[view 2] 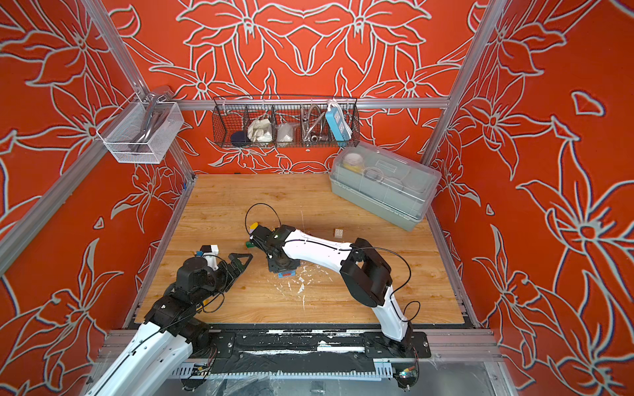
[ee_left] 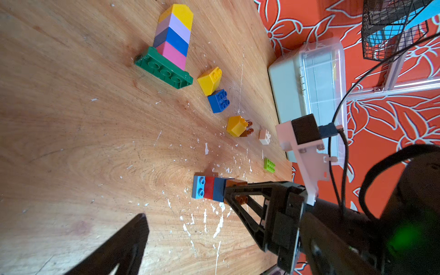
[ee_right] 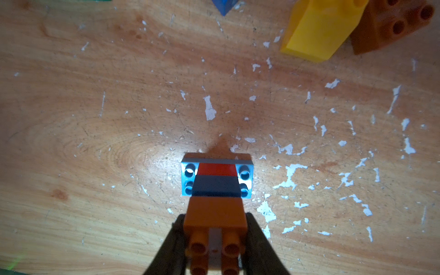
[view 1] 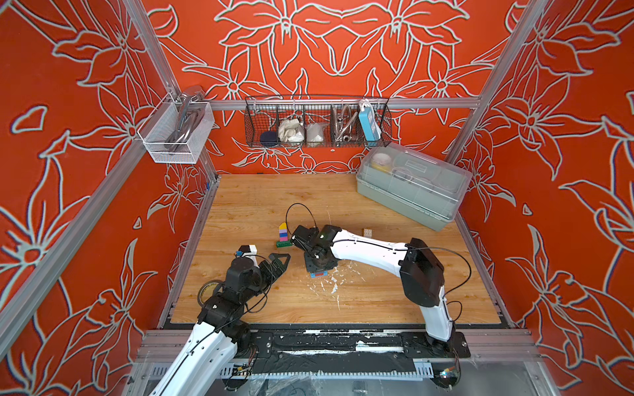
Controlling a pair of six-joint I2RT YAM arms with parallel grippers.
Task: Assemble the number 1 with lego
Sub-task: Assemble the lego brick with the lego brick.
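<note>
My right gripper [ee_right: 215,240] points down and is shut on the brown top brick [ee_right: 215,213] of a small upright lego stack [ee_left: 209,188]. Below the brown brick come dark blue, red and a light blue plate [ee_right: 188,176] at table level; both top views show only its foot [view 1: 319,274] [view 2: 286,273]. A finished tower [view 1: 283,235] [ee_left: 173,40] stands behind: dark green base, pink, blue, lilac, yellow cap. My left gripper [view 1: 279,260] [view 2: 242,261] hangs open and empty to the stack's left; one finger [ee_left: 128,238] shows.
Loose bricks lie beyond the stack: yellow [ee_left: 210,79], blue [ee_left: 219,100], yellow against brown [ee_left: 237,125], white [view 1: 367,233], lime [ee_left: 269,164]. White flecks [view 1: 331,284] litter the wood. A lidded clear box [view 1: 411,185] fills the back right. A tape roll [view 1: 207,291] sits by my left arm.
</note>
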